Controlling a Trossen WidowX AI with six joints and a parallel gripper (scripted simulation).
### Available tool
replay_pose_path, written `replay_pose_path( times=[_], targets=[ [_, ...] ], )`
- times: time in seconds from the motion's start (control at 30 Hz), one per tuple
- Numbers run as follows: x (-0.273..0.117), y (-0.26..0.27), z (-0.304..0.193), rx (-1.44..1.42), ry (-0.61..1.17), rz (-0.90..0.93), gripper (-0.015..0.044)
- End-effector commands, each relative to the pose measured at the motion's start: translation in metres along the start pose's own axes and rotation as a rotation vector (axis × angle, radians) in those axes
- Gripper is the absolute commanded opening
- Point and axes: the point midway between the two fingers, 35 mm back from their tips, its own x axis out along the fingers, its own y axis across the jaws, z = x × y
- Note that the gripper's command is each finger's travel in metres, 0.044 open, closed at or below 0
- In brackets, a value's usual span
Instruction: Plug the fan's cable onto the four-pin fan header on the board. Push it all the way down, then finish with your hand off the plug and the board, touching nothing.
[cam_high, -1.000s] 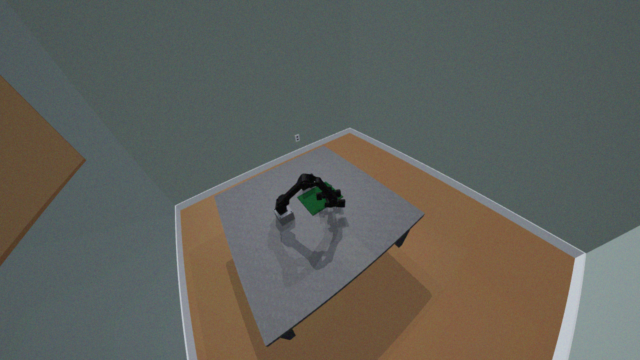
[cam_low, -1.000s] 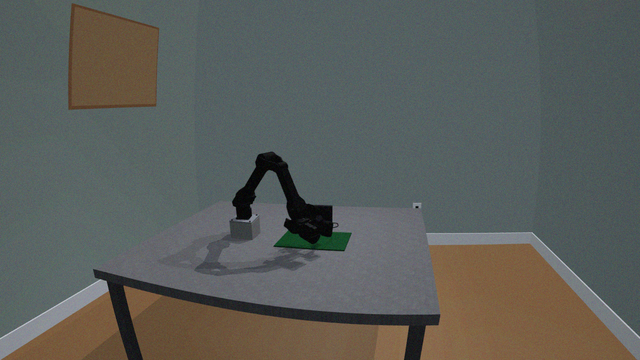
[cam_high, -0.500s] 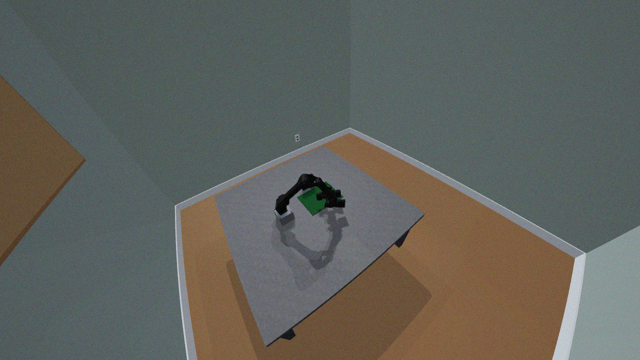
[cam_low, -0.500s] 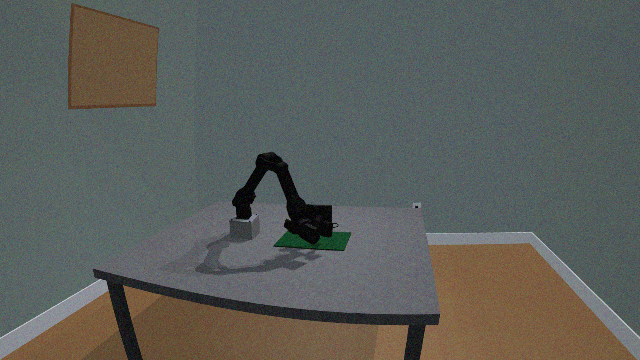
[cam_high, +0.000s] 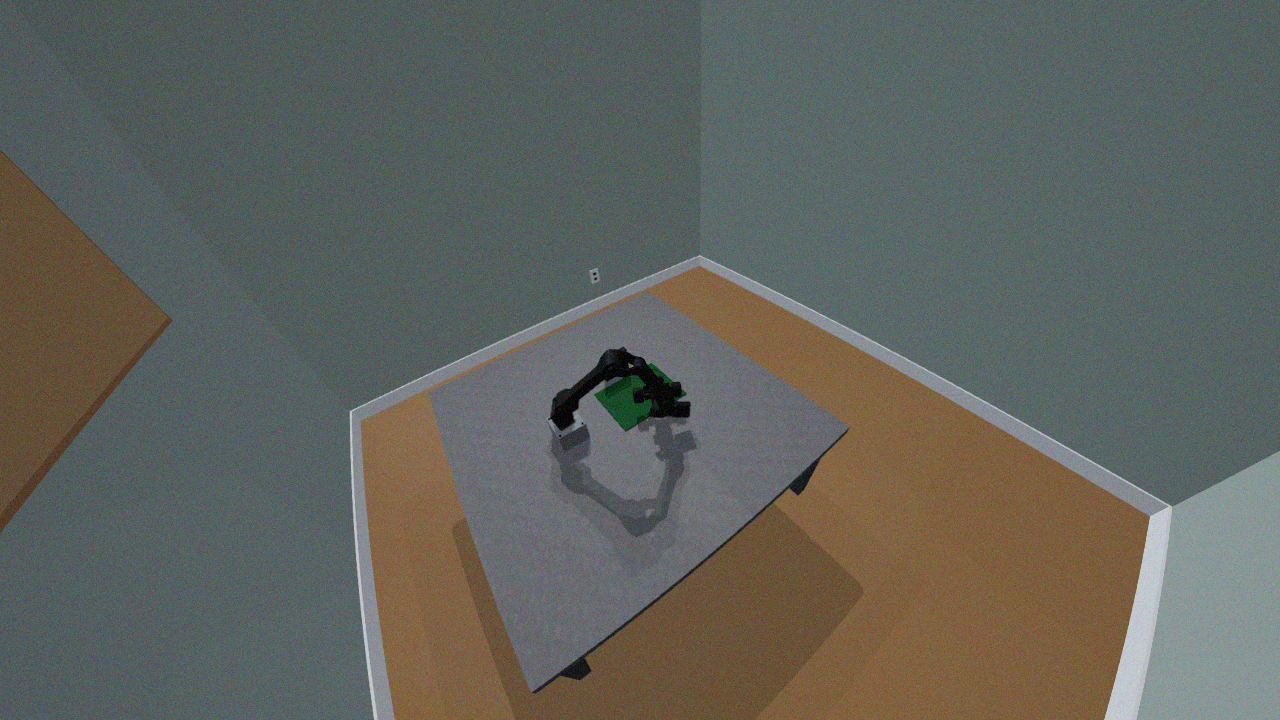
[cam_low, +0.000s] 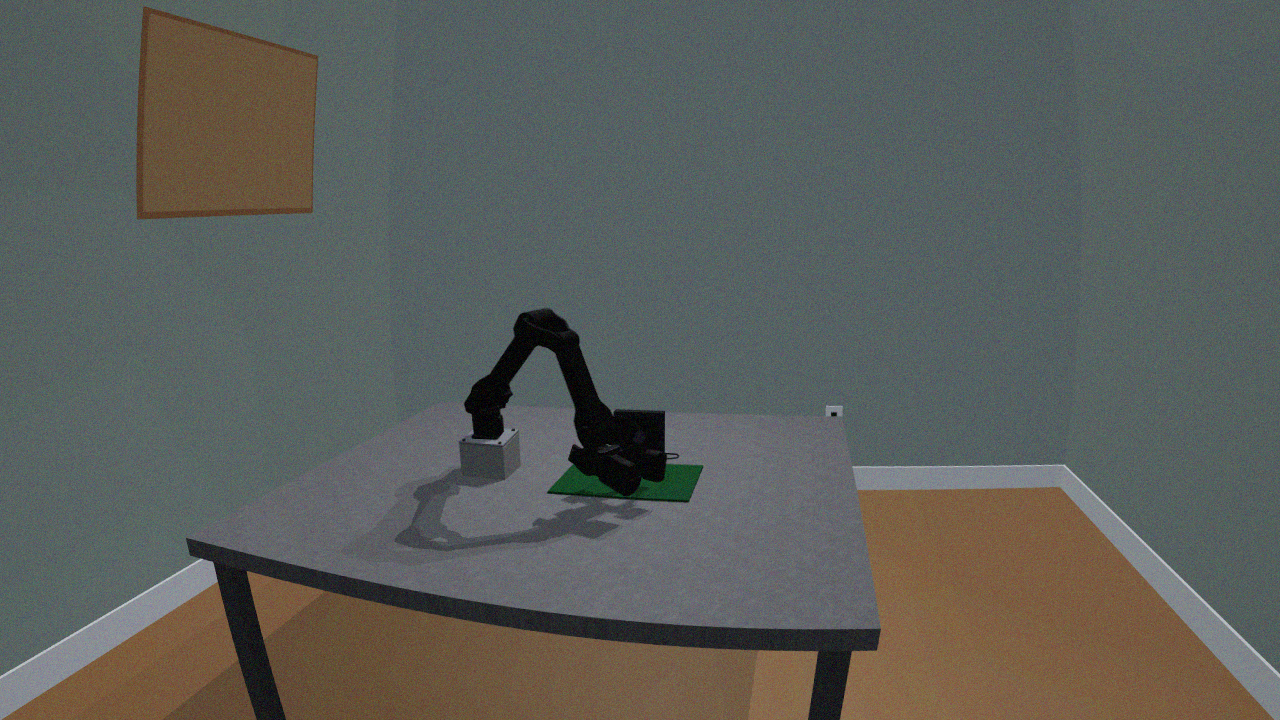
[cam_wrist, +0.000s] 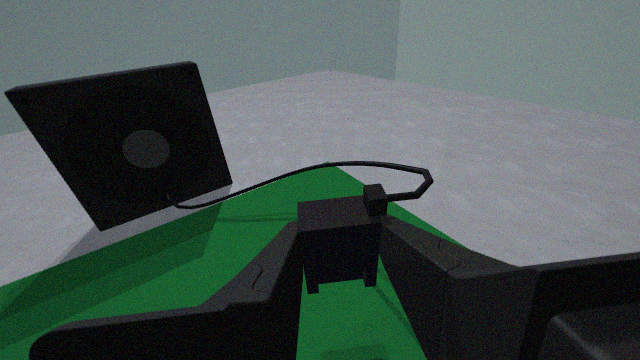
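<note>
My gripper (cam_wrist: 336, 226) is shut on the black plug (cam_wrist: 340, 255), with one finger on each side of it. The plug is upright, with two short legs at its lower edge, over the green board (cam_wrist: 345, 320) (cam_low: 684, 483) (cam_high: 626, 416). Its height above the board is hard to tell. The black cable (cam_wrist: 350, 163) leaves a small block at the plug's top right and loops back left to the fan (cam_wrist: 75, 130) (cam_low: 640, 420). The four-pin header cannot be made out in any view. In the top and exterior views the arm hides the plug.
The fan stands upright at the board's far left side in the wrist view. The arm's pale base block (cam_low: 487, 456) (cam_high: 569, 431) stands on the grey table (cam_low: 716, 555) (cam_high: 572, 573), left of the board. The cable arches over the board's far corner.
</note>
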Motion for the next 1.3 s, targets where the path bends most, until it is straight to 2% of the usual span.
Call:
replay_pose_path(
  times=[0.0,1.27],
  targets=[
    [0.001,-0.001,-0.004,-0.007,0.0,-0.002,0.0],
    [0.006,0.0,-0.032,0.005,-0.001,0.0,0.0]
  ],
)
